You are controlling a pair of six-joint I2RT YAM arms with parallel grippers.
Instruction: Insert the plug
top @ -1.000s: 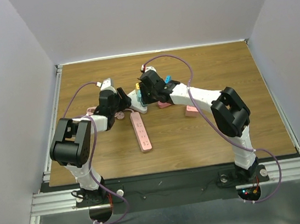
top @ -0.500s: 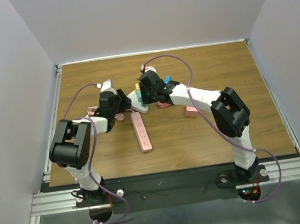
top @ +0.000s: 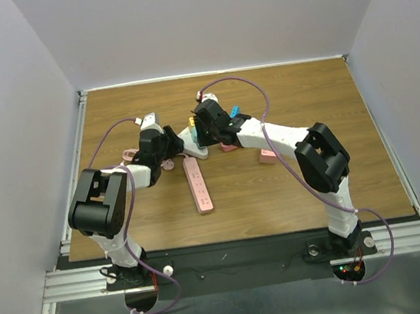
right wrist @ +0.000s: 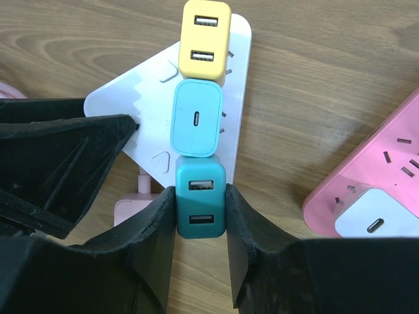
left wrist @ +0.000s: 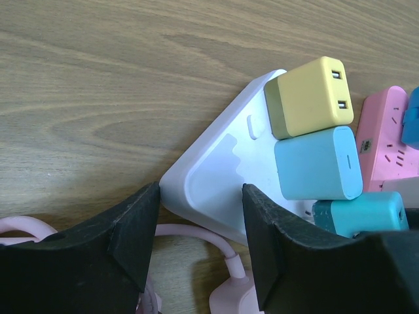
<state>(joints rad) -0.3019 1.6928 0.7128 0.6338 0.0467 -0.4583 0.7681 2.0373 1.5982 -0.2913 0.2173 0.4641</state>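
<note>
A white triangular power strip (right wrist: pixel 124 98) lies on the wooden table, also seen in the top view (top: pixel 190 138). A yellow charger (right wrist: pixel 205 40) and a light blue charger (right wrist: pixel 196 118) sit plugged in it. My right gripper (right wrist: pixel 201 196) is shut on a teal USB plug (right wrist: pixel 201 208), held upright at the strip's near corner, right in front of the light blue charger. My left gripper (left wrist: pixel 201 196) has its jaws around the strip's left corner (left wrist: pixel 209 176), with a pink cable (left wrist: pixel 209 242) under them. In the top view both grippers (top: pixel 171 143) (top: pixel 202 133) meet at the strip.
A long pink power strip (top: pixel 197 183) lies in front of the white one. Another pink strip (right wrist: pixel 373 190) with a white charger lies to the right, and a pink block (top: pixel 268 155) and a blue plug (top: pixel 233 112) lie near the right arm.
</note>
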